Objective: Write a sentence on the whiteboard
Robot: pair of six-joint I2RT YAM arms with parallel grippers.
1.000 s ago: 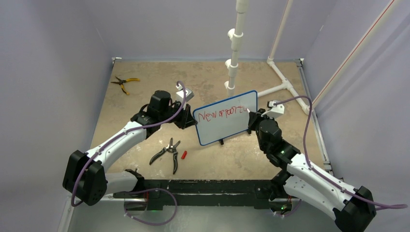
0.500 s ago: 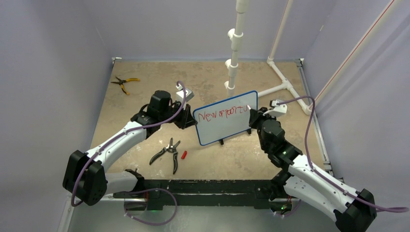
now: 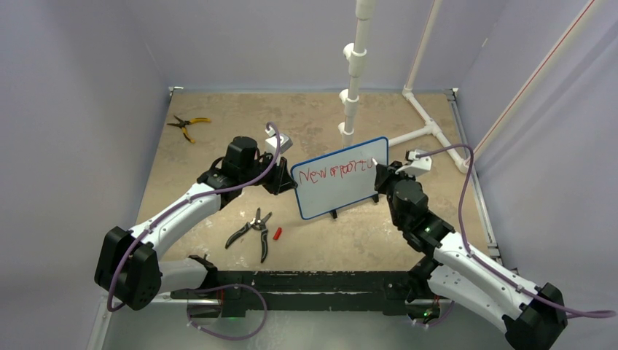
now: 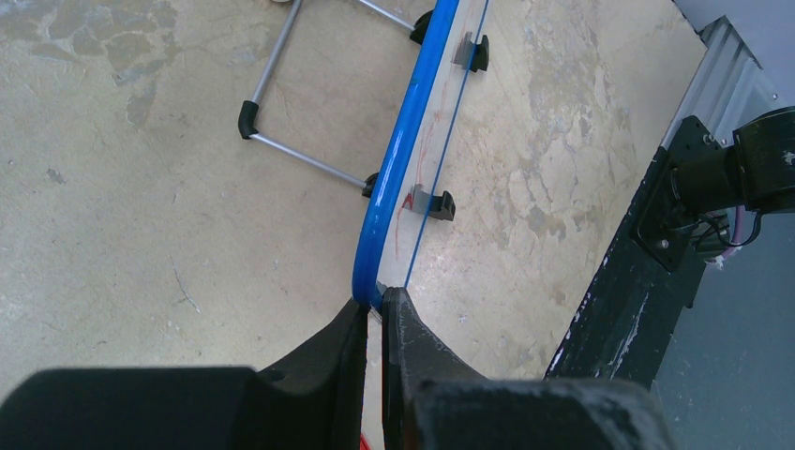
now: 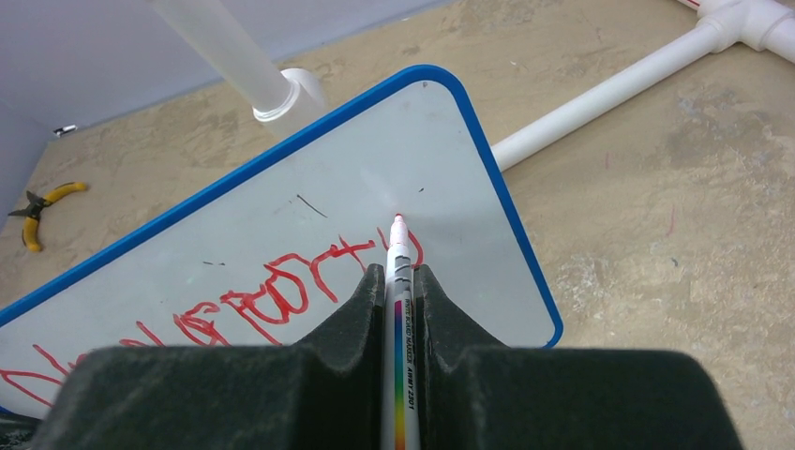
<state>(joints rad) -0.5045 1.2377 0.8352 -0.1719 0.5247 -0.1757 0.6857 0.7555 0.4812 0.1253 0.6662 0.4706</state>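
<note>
Board: the whiteboard (image 3: 342, 198) stands propped up around mid-table, right between the two arms.
Left hand: left gripper (image 4: 379, 302) is pinched almost closed on the board's blue left edge, holding it steady.
Right hand: right gripper (image 5: 401, 279) is clamped narrow around a marker (image 5: 400, 328). The red tip is at the board's upper right, just past the last stroke. Can't tell if it's touching or a hair off.
Done so far: the sentence (image 3: 337, 172) is one red row along the top, "New" plus a scrawly word I honestly can't read.
Left to do: looks mid-sentence to me. The row has nearly hit the right frame and the lower half is bare, so I'd guess a second row.
Only the top cam shows: both arms at once, black cutters (image 3: 251, 230) and a small red piece (image 3: 277, 233) near-left, yellow pliers (image 3: 186, 125) far-left.
Only the left wrist shows: the board edge-on, with its wire stand (image 4: 309, 159) behind it.
Only the right wrist shows: the tip against the lettering, close up.
</note>
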